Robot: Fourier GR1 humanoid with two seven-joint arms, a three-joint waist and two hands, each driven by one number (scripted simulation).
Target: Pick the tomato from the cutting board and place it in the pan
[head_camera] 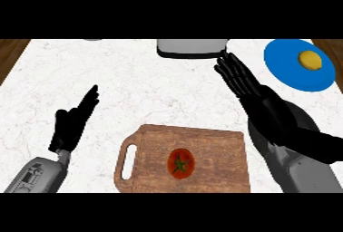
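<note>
A red tomato (181, 163) with a green stem lies on the wooden cutting board (221, 145) at the bottom middle. An appliance (191, 48), grey with a dark rim, shows partly at the top edge of the counter. My right hand (241, 79) is open, fingers straight, pointing up and left just below the appliance's right corner, well above the board. My left hand (74, 120) is open with fingers straight, left of the board. Neither hand touches the tomato.
A blue plate (288, 68) with a yellow round object (311, 59) sits at the top right. The white marble counter (147, 90) has wooden edges at both upper corners. A small grey object (93, 39) peeks in at the top left.
</note>
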